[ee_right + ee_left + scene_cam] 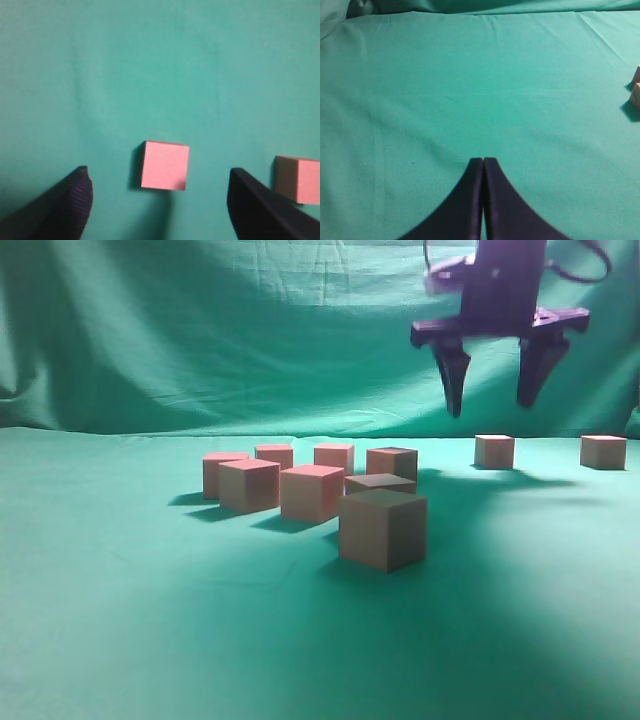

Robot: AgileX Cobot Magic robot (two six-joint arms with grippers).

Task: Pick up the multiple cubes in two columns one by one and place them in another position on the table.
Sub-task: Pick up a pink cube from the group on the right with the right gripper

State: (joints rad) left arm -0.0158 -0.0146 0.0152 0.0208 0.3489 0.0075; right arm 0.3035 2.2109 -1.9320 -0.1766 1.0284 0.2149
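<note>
The right hand (498, 390) hangs spread wide above a small pink wooden cube (494, 451) on the green cloth desk (150, 620); the left hand (483, 161) is pressed together.

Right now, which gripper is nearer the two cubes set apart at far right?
Right. The right gripper hangs open above the two cubes; the left gripper is shut over bare cloth.

The exterior camera is looking down at a slant along the desk (120, 640) from above cube height. Both wrist cameras are facing down at the cloth, the right one sharing a cube (165, 165) at lower centre.
</note>
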